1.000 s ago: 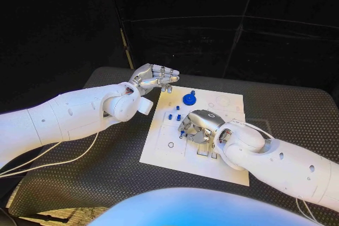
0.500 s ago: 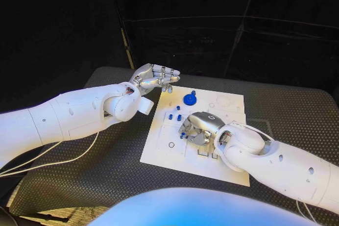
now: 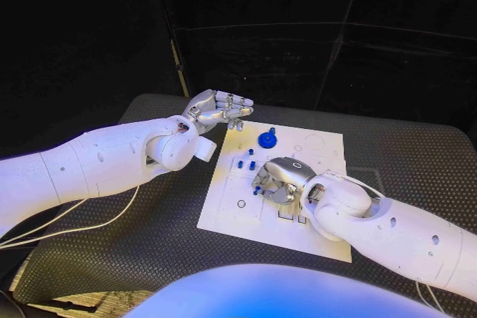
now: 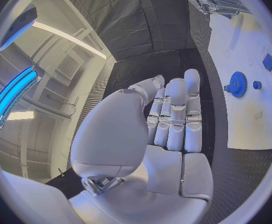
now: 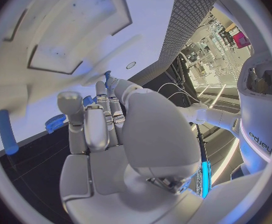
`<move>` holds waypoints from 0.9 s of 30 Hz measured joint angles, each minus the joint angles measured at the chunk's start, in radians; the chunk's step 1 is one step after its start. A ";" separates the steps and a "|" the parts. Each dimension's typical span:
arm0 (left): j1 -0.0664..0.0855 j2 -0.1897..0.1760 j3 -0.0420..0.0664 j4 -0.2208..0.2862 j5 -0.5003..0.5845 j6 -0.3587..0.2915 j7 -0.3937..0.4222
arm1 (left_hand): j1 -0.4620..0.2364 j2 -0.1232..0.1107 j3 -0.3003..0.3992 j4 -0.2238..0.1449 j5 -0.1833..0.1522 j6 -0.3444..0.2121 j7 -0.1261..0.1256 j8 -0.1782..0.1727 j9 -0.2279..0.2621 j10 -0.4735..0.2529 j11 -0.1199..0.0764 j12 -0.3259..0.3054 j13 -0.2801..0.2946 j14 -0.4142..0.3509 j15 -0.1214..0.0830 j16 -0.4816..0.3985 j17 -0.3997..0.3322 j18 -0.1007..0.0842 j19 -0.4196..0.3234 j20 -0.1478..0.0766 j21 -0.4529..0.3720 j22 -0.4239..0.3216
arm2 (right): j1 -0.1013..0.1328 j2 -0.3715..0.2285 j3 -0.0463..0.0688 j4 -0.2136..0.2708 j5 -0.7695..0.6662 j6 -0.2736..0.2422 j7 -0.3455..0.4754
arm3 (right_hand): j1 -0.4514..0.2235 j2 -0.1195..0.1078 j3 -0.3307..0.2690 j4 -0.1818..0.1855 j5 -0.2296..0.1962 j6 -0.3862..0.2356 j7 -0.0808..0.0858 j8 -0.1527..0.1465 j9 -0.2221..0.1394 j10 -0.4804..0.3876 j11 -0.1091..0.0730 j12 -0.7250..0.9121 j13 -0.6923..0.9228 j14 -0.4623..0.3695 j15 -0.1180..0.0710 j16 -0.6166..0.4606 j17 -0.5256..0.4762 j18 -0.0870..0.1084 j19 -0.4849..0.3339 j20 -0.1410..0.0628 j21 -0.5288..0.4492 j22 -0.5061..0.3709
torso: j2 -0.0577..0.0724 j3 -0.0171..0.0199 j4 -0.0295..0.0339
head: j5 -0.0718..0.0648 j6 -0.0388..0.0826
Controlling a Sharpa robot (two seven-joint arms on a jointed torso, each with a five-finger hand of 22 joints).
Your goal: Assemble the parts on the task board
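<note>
Right hand (image 3: 283,179) is down on the middle of the white rectangular task board (image 3: 229,218), palm toward the plate, fingers curled under — and there is a small blue part (image 3: 258,190) right at its fingertips (image 3: 267,188). In the right wrist view the fingers (image 5: 92,127) lie side by side, reaching toward the board with a blue piece (image 5: 108,77) just past their tips, but whether the hand is actually pinching it, I cannot tell.

Out from that hand, two short blue pegs (image 3: 245,165) stand on the board just beside its knuckles, with a smaller blue stud (image 3: 249,152) a little farther up. Beyond those sits the round blue toothed gear (image 3: 267,138), near the board's far edge — the left wrist view shows it too, flat on the white plate (image 4: 238,83).

Left hand (image 3: 218,110) hovers off the board's far left corner, above the black textured table mat (image 3: 119,235), holding nothing. Its fingers (image 4: 176,114) are partly bent and pressed together, thumb tucked alongside, palm turned toward the board.
</note>
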 measured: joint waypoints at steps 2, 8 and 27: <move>0.000 0.000 0.000 0.000 0.000 0.001 0.000 | 0.000 0.000 0.000 0.000 0.000 0.000 0.000 0.000 0.000 0.000 0.000 0.000 0.000 0.000 0.000 0.000 0.000 0.000 0.000 0.000 0.000 0.000 | 0.000 0.002 0.000 -0.002 -0.002 0.001 0.000 | 0.000 0.000 0.000 0.000 0.000 0.000 0.000 0.000 0.000 0.000 0.000 0.000 0.000 0.000 0.000 0.000 0.000 0.000 0.000 0.000 0.000 0.000 | 0.000 -0.0001 0.0000 | -0.001 0.000; 0.000 0.000 0.000 0.000 0.000 0.002 -0.002 | 0.000 0.000 0.000 0.000 0.000 0.000 0.000 0.000 0.000 0.000 0.000 0.000 0.000 0.000 0.000 0.000 0.000 0.000 0.000 0.000 0.000 0.000 | 0.001 0.007 -0.010 -0.002 -0.007 0.013 -0.001 | -0.003 0.003 0.003 -0.003 0.000 -0.002 -0.002 -0.001 0.000 0.000 0.000 0.000 0.000 0.000 0.000 0.004 0.000 0.000 0.000 0.000 0.000 -0.001 | 0.000 -0.0004 0.0000 | -0.001 0.000; 0.000 0.000 0.000 0.000 0.000 0.008 -0.010 | 0.000 0.000 -0.003 -0.003 0.000 -0.004 0.004 0.000 0.000 -0.004 0.004 0.000 -0.001 0.000 0.000 -0.004 -0.004 0.000 0.000 0.000 -0.004 0.000 | 0.002 0.012 -0.031 -0.001 -0.041 -0.004 -0.009 | -0.052 -0.038 0.004 -0.010 -0.017 -0.126 0.047 -0.003 -0.007 -0.172 0.051 -0.045 -0.009 -0.002 0.035 -0.017 -0.057 0.000 -0.069 0.029 -0.047 -0.096 | -0.001 -0.0003 0.0000 | -0.004 0.000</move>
